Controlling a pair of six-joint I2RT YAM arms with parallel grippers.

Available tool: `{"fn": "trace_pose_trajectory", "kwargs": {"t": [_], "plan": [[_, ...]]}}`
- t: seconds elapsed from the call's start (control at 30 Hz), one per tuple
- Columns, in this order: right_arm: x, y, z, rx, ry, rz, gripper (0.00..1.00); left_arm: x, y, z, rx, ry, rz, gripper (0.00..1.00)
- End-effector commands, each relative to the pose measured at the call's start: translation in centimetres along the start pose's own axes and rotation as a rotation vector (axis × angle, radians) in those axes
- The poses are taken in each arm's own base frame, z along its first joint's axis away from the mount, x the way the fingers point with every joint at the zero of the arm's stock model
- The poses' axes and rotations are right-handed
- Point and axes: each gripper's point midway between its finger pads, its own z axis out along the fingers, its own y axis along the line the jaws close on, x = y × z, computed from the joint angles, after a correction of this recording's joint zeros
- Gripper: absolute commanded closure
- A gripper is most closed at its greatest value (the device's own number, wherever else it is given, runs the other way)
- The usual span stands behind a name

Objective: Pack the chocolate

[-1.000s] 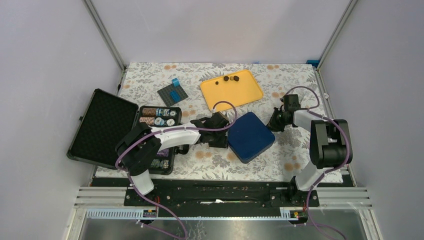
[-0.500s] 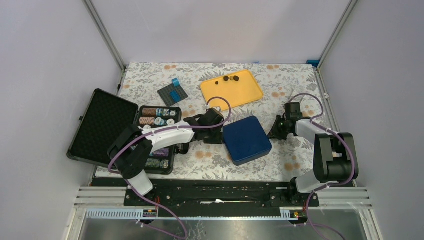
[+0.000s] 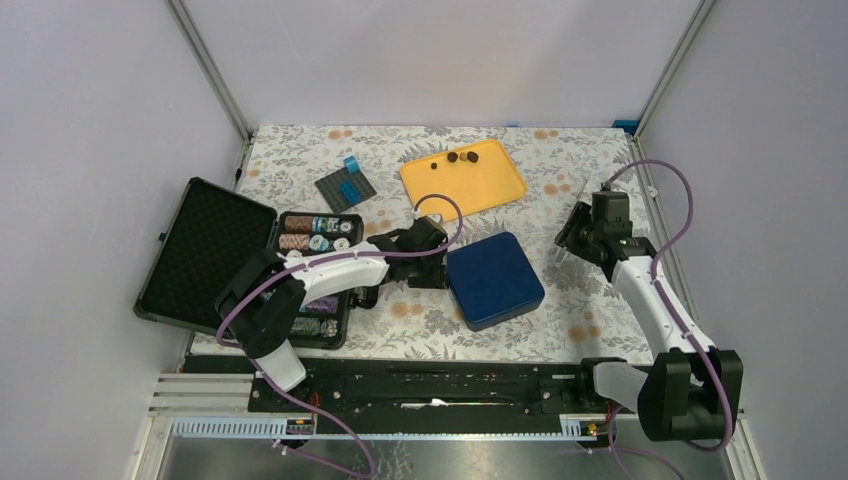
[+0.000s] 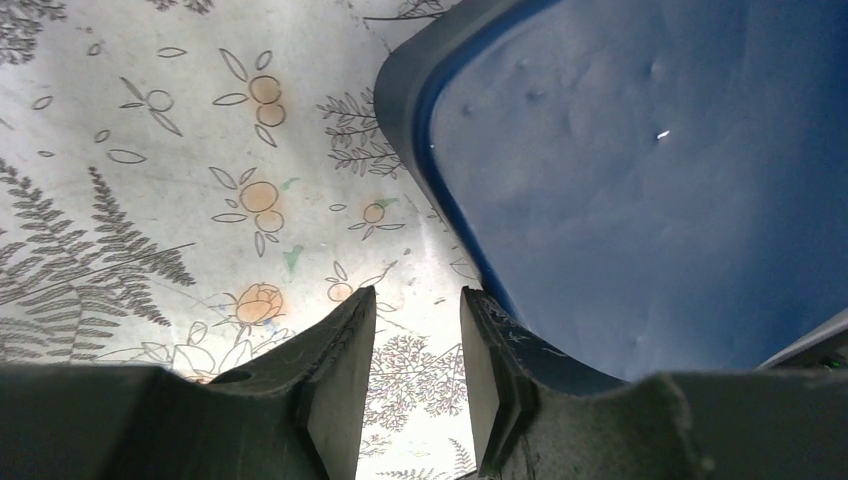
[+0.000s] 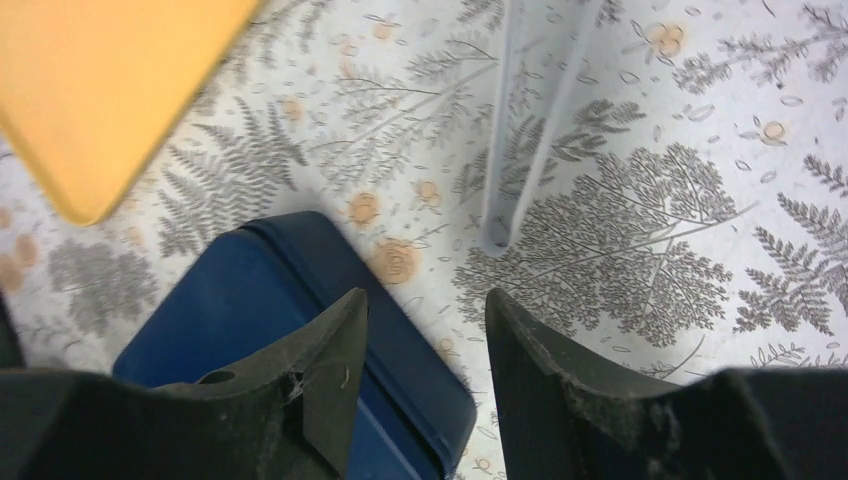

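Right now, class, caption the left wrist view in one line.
Left gripper, jaws apart and empty, next to the blue box on the fern-print tablecloth.

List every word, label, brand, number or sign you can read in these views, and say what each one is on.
No text can be read in any view.
Poker chips in the black case: face markings too small to read.
Blue box: plain lid, no print visible.
Yellow tray: no print visible.
Tablecloth: only a fern and flower pattern.
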Motion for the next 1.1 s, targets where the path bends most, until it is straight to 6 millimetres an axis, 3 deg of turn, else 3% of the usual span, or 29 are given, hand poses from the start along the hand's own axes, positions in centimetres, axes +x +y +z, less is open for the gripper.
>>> {"fn": "trace_pose_trajectory", "kwargs": {"t": [0.0,0.23,0.37,0.53,0.73,1.07], "plan": [[-0.1,2.2,-2.4,-0.1,0.029,-0.062,0.46,-1.3,-2.9,-0.1,0.117,-0.019,0.013,0.6],[6.0,3.6,-4.7,-0.164,0.144,-0.173,0.46,-2.0,-3.4,-1.0,0.131,-0.051,0.003,0.6],[8.1,2.5,-5.0,-0.123,0.178,-0.184,0.44,-2.3,-3.8,-1.6,0.159,-0.068,0.003,0.6],[6.2,2.0,-4.7,-0.061,0.108,-0.183,0.25,-1.6,-3.6,-1.7,0.155,-0.05,0.004,0.6],[5.5,2.3,-3.6,-0.051,0.098,-0.205,0.07,-0.1,-2.7,-2.0,0.141,-0.03,0.014,0.59],[2.7,1.9,-4.3,0.013,0.002,-0.215,0.01,1.9,-2.6,-1.3,0.15,0.03,0.065,0.6]]}}
